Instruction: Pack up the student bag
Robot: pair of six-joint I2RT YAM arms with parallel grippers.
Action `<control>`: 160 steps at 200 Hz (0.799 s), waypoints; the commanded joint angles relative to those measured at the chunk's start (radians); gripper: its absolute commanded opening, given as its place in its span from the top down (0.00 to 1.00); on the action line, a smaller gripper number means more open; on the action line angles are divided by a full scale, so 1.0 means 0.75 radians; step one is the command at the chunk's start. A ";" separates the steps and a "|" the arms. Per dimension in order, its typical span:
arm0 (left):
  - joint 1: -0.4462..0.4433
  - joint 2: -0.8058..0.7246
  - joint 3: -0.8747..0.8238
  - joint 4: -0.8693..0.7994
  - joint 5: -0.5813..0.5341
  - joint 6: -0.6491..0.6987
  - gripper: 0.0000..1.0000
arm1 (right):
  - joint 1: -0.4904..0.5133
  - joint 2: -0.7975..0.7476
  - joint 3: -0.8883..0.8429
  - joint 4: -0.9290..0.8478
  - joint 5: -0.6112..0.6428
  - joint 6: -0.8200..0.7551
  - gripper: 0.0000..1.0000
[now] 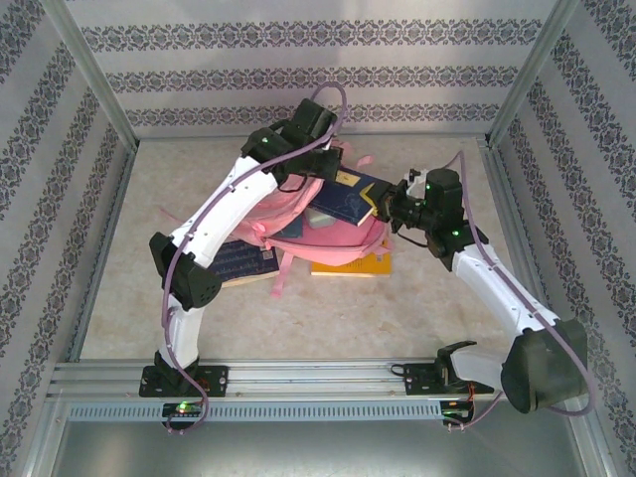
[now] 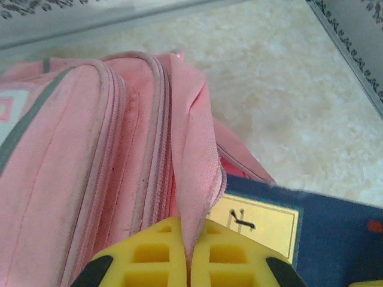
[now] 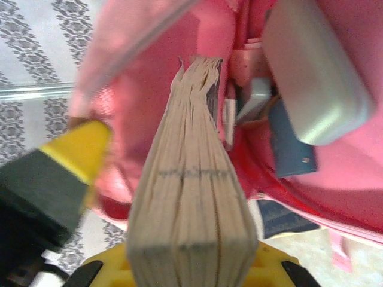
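Observation:
The student bag (image 1: pixel 348 241), a big pink backpack, lies mid-table with its mouth turned right. My left gripper (image 1: pixel 323 164) is over its far side. In the left wrist view its yellow fingers (image 2: pixel 149 251) are shut on a pink flap at the bag's (image 2: pixel 90 167) opening. My right gripper (image 1: pixel 386 206) is shut on a dark blue book (image 1: pixel 343 197) whose far end lies in the bag's mouth. The right wrist view shows the book's page edges (image 3: pixel 191 179) between the yellow fingers (image 3: pixel 272 269), pointing into the bag's red interior (image 3: pixel 353 149). The blue cover with a yellow label (image 2: pixel 263 224) lies beside the held flap.
A second blue book (image 1: pixel 238 260) sticks out from under the bag's left side, and an orange-yellow book (image 1: pixel 358 264) from under its front. A grey case (image 3: pixel 317 78) and a blue item (image 3: pixel 290 143) sit inside the bag. Patterned walls enclose the table; bare surface lies in front.

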 commanded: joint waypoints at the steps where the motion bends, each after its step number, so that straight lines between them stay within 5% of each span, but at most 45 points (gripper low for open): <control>1: 0.029 -0.102 0.097 -0.022 -0.037 -0.013 1.00 | -0.004 -0.034 -0.033 -0.081 0.050 -0.167 1.00; 60: 0.079 -0.101 0.141 -0.071 0.016 0.000 1.00 | 0.043 0.067 -0.067 0.107 0.050 -0.162 1.00; 160: 0.089 -0.067 0.197 -0.042 0.070 -0.030 1.00 | 0.268 0.457 0.217 0.302 0.215 0.006 1.00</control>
